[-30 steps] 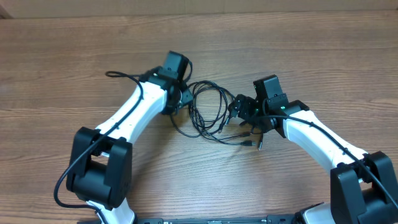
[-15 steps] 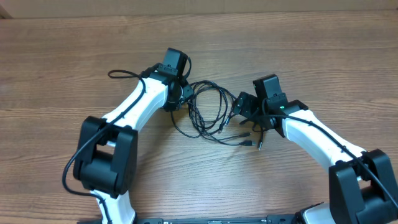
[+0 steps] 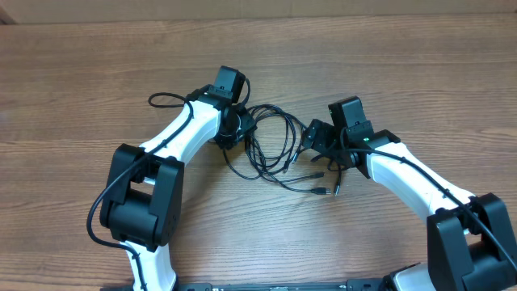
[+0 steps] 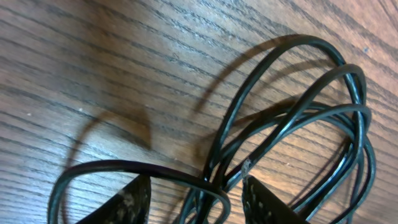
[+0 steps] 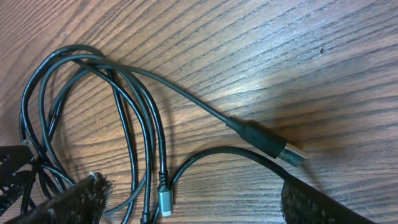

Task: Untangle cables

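the cables (image 3: 257, 152) lie in a loose bundle at the middle of the table (image 3: 97, 65), between the two arms. the left claw (image 3: 240, 128) sits at the bundle's left end, part spread. several strands run between its fingers (image 4: 134, 199), and no pinch shows. the right claw (image 3: 313, 144) is spread wide and empty. it is nearer to the free ends toward the near edge. the usb plug (image 5: 264, 142) lies just ahead of it, with its long axis across the gap, so i think this arm should reach for it.
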Robot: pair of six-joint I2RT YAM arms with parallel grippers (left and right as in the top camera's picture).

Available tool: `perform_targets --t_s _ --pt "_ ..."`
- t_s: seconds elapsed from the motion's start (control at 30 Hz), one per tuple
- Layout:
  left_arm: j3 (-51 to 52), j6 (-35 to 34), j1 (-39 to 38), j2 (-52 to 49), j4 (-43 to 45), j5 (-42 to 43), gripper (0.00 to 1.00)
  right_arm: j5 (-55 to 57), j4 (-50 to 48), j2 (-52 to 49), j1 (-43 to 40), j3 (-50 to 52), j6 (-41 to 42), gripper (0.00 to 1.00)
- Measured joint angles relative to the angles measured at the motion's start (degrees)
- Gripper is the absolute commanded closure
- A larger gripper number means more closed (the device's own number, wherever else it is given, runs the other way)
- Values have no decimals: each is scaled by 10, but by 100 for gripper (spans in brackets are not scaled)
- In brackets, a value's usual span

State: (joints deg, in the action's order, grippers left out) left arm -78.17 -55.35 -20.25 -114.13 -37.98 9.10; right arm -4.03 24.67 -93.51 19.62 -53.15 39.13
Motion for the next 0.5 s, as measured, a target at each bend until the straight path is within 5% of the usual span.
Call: perform_targets --t_s 0.5 --pt "-2 -18 -35 -11 10 -76 61 0 -1 0 0 0 0 13"
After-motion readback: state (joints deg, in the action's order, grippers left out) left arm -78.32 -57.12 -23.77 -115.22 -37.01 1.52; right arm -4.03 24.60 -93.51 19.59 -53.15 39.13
